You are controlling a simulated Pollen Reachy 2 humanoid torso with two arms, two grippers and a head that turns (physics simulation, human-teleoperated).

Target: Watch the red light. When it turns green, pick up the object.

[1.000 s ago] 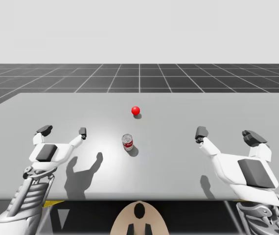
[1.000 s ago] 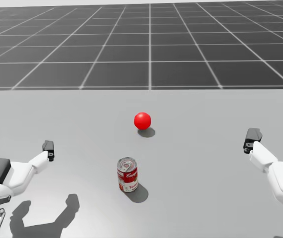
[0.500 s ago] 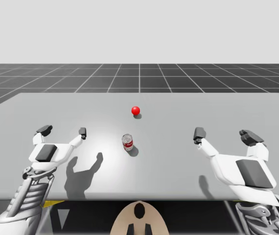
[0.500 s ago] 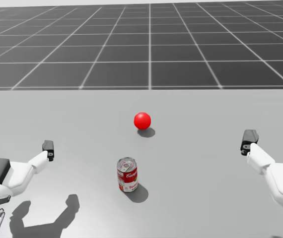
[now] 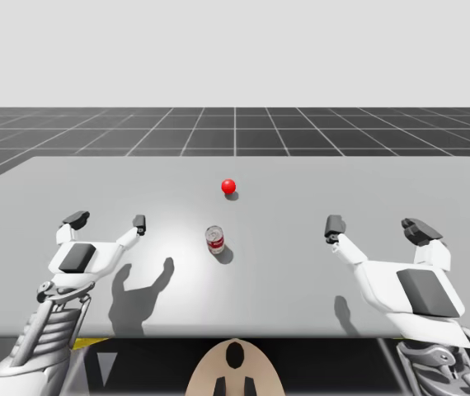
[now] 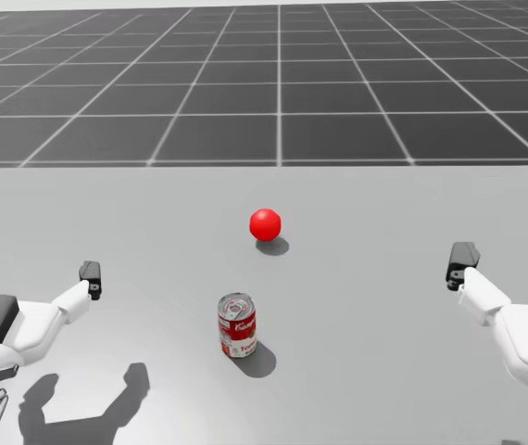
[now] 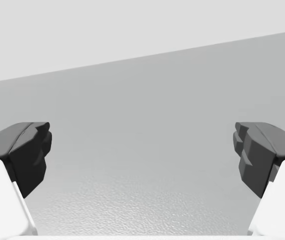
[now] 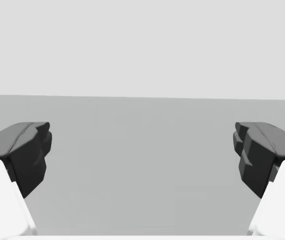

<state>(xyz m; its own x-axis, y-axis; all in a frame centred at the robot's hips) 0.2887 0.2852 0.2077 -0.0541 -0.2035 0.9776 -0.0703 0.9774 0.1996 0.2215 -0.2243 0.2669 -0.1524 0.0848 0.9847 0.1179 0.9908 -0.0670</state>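
Note:
A red ball light (image 5: 229, 186) (image 6: 265, 224) glows red near the table's middle, a little beyond a red and white can (image 5: 214, 239) (image 6: 237, 325) that stands upright. My left gripper (image 5: 107, 221) (image 6: 32, 267) hovers open to the left of the can, well apart from it. My right gripper (image 5: 375, 226) is open to the right of the can, also apart. In the left wrist view the left gripper (image 7: 142, 155) has bare table between its fingers. The right gripper (image 8: 142, 155) in its own wrist view likewise holds nothing.
The grey table (image 5: 301, 190) spreads wide around the can and the light. Its front edge (image 5: 235, 337) runs just ahead of my torso. A dark gridded floor (image 5: 235, 128) lies beyond the far edge.
My right gripper has shifted slightly to the left, toward the can. The left arm, the can and the red light stay as they were.

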